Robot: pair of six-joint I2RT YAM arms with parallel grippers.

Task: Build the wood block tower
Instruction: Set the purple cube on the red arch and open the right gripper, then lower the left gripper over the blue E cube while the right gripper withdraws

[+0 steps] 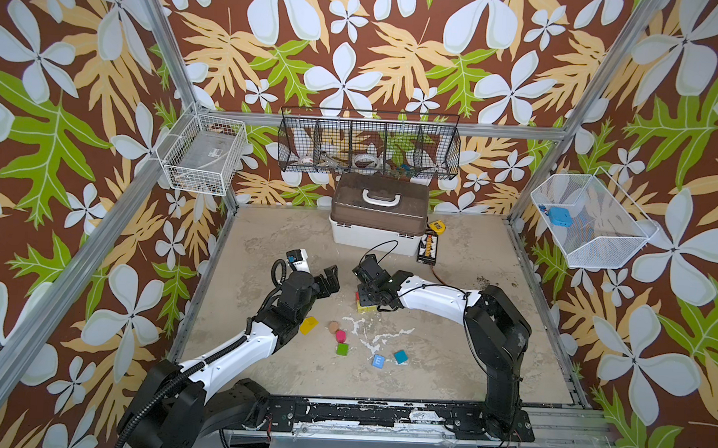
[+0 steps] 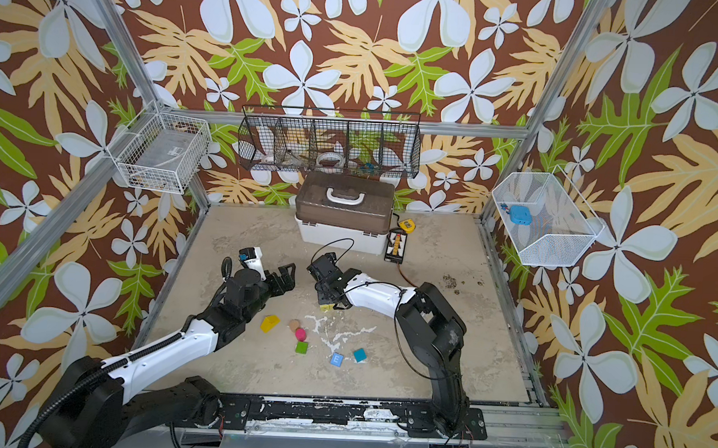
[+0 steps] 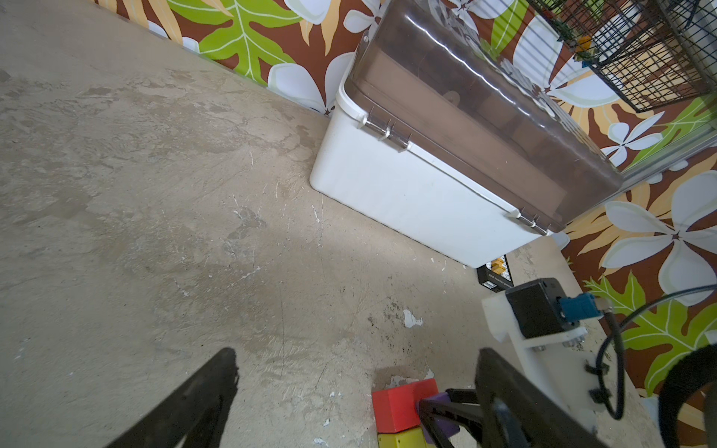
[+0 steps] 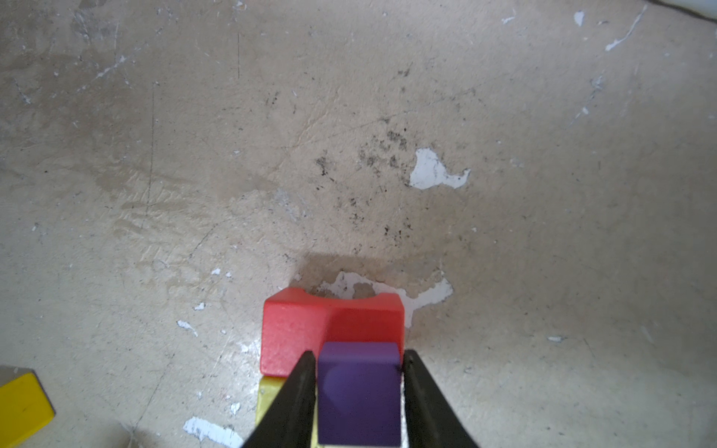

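The jaws of your right gripper (image 4: 359,352) clasped the purple block (image 4: 359,391) atop the wood block tower (image 1: 365,307), red arch (image 4: 295,329) beyond their tips; you needed an even release. The jaws of your left gripper (image 1: 331,278) gaped empty.

Scuffed beige tabletop (image 1: 468,346) carrying white box (image 1: 369,234) at back, plus loose yellow wedge (image 1: 308,325), tan cylinder (image 1: 334,326), pink cylinder (image 1: 340,337), green cube (image 1: 342,349), E cube (image 1: 379,361), teal cube (image 1: 400,356)

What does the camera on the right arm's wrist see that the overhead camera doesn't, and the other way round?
Only the right wrist view: the purple block between the fingers of the right gripper. Only a top view: the green cube, blue E cube, teal cube, white box and open left gripper. Both: the red arch and the yellow block beneath it.
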